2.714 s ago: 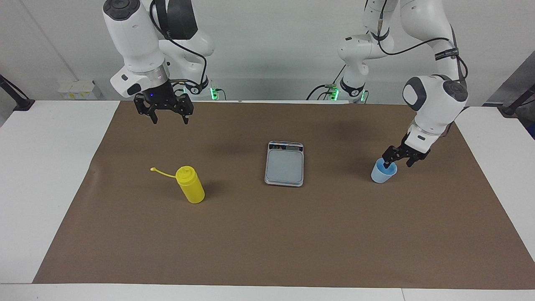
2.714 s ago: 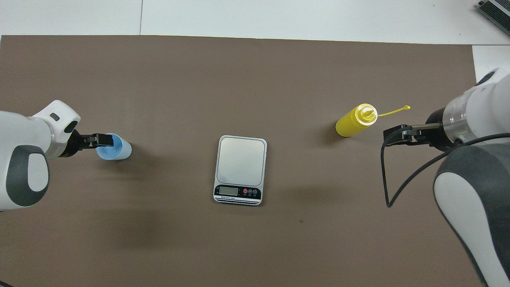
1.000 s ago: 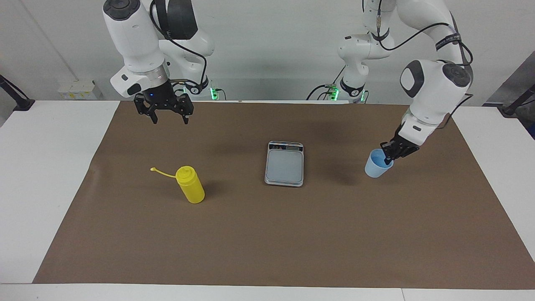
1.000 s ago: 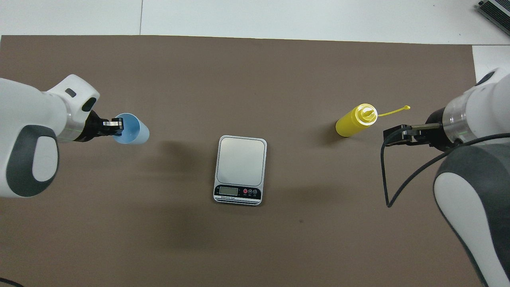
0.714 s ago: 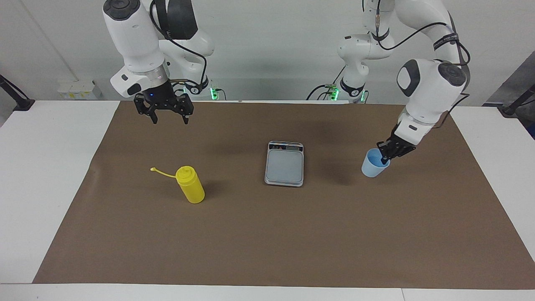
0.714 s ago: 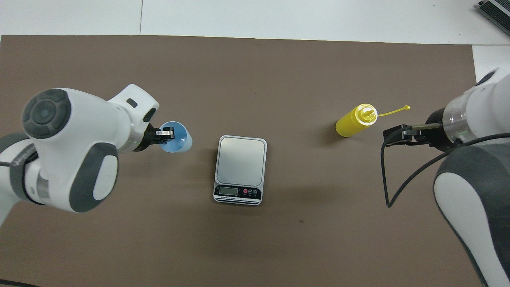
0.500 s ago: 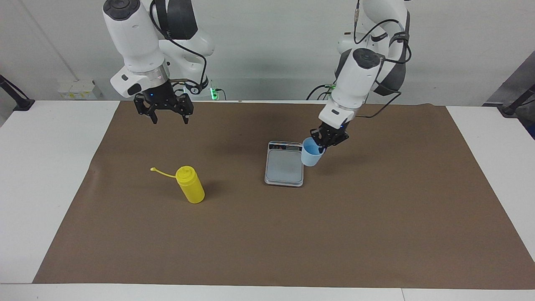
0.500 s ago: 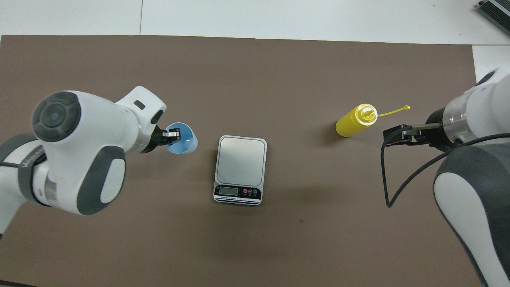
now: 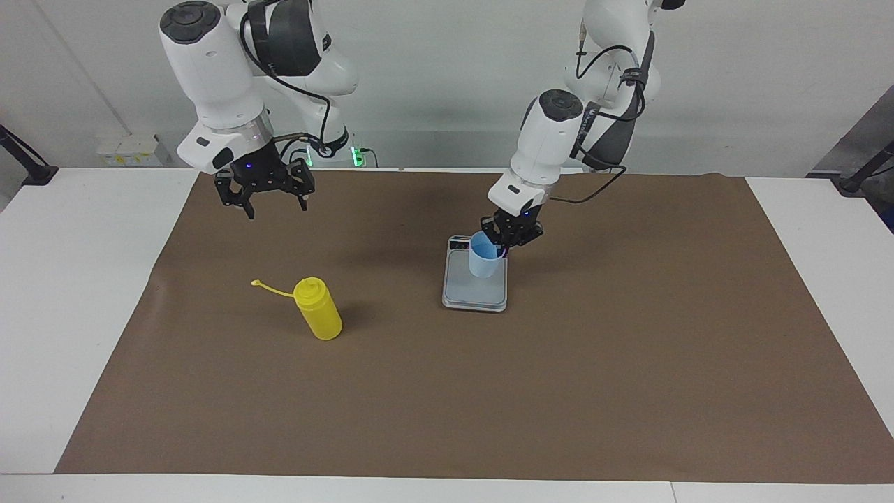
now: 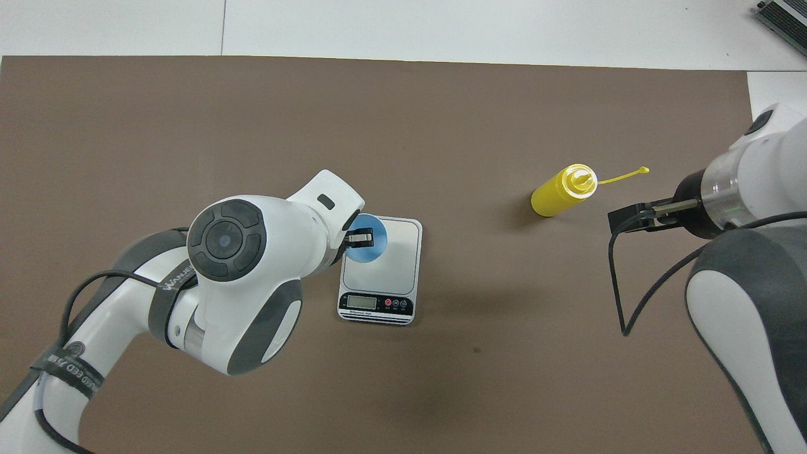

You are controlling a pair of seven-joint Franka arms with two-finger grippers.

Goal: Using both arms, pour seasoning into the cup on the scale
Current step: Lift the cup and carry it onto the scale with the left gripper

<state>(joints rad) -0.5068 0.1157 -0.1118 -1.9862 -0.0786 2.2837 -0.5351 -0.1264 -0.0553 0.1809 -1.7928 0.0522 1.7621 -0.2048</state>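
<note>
Left pincer (image 9: 509, 233) clamped on cup (image 9: 483, 259) rim, raised above scale (image 9: 475, 297) only in facing view.

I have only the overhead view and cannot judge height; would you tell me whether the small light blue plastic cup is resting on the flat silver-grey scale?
Observer: In the facing view the light blue plastic cup hangs tilted from the left gripper, which pinches its rim. Its base is low over the silver-grey scale; I cannot tell whether they touch.
Operator: Thank you. Is the right gripper open?
Observer: Yes, the right gripper has its fingers spread and pointing down, raised over the brown mat, apart from the upright yellow squeeze bottle.
</note>
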